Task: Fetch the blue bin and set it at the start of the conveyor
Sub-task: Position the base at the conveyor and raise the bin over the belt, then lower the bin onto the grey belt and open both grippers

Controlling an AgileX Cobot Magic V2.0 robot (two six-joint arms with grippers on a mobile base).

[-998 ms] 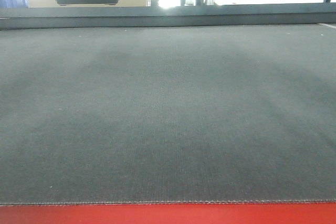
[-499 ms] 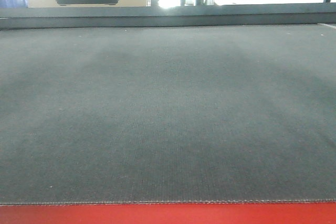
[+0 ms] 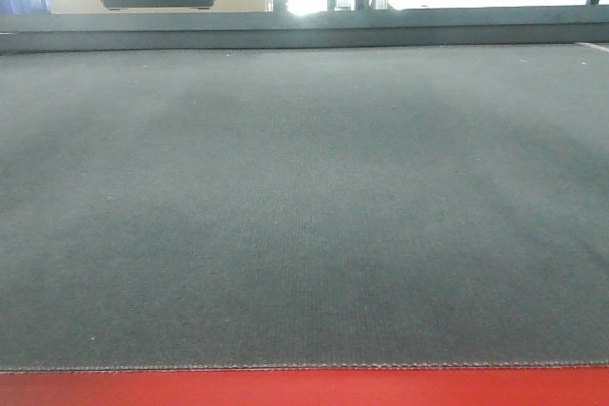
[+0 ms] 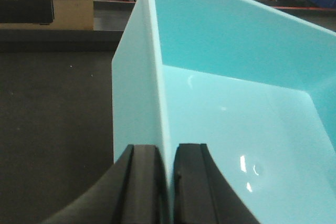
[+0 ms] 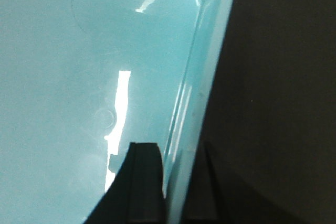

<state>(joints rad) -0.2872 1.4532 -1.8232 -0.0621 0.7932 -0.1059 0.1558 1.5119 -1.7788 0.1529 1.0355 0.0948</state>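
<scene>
Nothing has shifted in the front view over the last second: the belt (image 3: 304,206) lies bare to its red edge (image 3: 304,389). Clamped shut, the left jaws pinch the bin (image 4: 236,108) by one side wall and the right jaws pinch another. Dark belt shows beside each; whether the bin has touched down I cannot tell.

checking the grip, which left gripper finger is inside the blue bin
The finger on the image's right, over the blue bin floor; the other is outside the wall.
</scene>
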